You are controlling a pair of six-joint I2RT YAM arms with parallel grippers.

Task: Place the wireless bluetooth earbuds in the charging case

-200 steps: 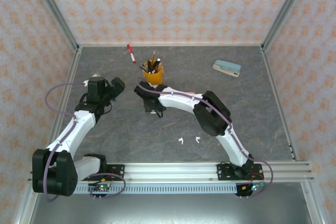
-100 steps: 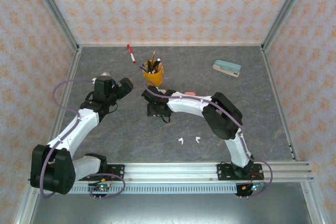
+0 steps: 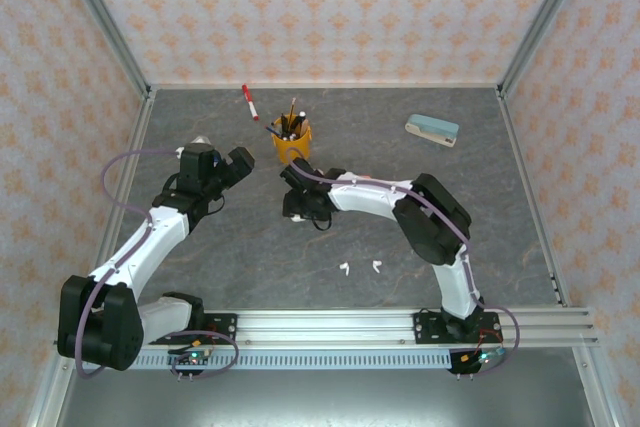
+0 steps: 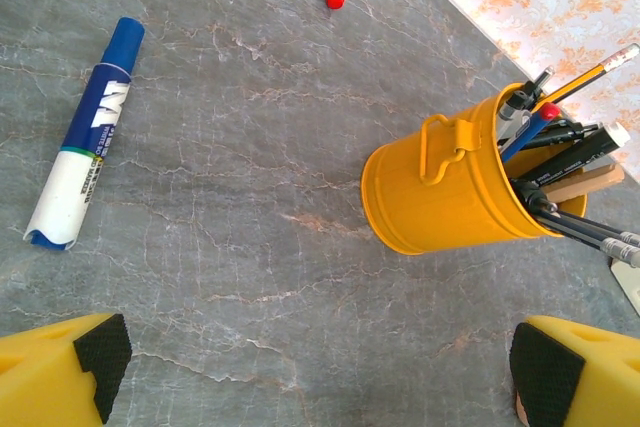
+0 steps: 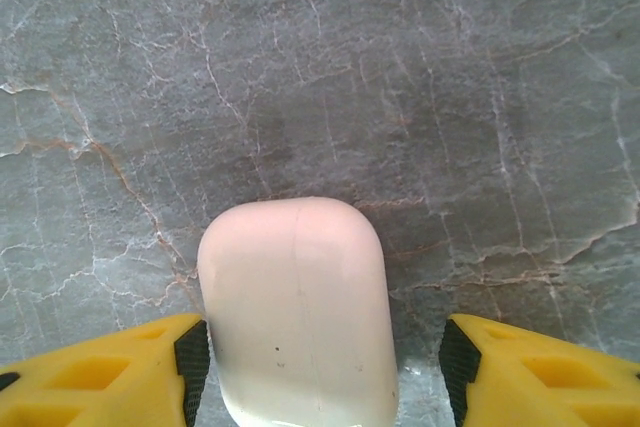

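Left claw [image 4: 315,357]: wide, swung nearer yellow metal pen pot [image 4: 440,197].
Right claw [image 5: 325,362]: widened, loosely flanking smooth pale-pink pebble-shaped plastic case [image 5: 295,297] on veined grey bench [image 5: 450,97].

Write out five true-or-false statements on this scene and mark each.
1. Two white earbuds lie loose on the table. True.
2. The left gripper holds the blue marker. False: it is open and empty; the marker lies on the table.
3. The yellow cup holds pens and pencils. True.
4. The right gripper is shut tight on the pink case. False: its jaws are open, with a gap beside the case.
5. The red-capped marker stands in the cup. False: it lies on the table beyond it.
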